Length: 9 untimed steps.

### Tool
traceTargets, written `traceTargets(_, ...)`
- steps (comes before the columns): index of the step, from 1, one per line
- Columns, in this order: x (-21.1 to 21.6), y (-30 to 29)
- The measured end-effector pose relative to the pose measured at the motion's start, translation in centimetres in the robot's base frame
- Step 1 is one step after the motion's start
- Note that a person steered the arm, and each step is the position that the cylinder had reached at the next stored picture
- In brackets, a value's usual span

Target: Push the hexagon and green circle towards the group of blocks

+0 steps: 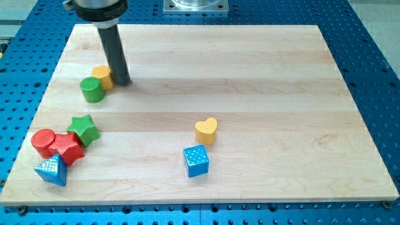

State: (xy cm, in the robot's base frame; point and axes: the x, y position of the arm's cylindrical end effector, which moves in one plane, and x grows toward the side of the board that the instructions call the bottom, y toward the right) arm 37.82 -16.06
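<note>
Pale wooden bench (262,75) on blue perforated base (375,94). Tool (122,82), a jawless rod, touching yellow hexagon (102,75); green circle (92,90) just beyond.

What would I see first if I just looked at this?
Probably the dark rod, with my tip touching the right side of the yellow hexagon, which sits against the green circle near the view's top left. Next, the bright huddle at bottom left: red circle, red block, green star, blue triangle.
</note>
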Motion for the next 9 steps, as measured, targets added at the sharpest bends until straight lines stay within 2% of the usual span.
traceTargets(1,-4.7,1.5)
traceTargets(2,-5.1,-1.2)
traceTargets(3,-1.2,-4.2)
traceTargets(4,5.6,-5.9)
traceTargets(5,10.5,-7.6)
traceTargets(6,11.2,-8.7)
traceTargets(7,8.8,-8.9)
traceTargets(8,5.2,-6.0)
traceTargets(9,2.4,0.0)
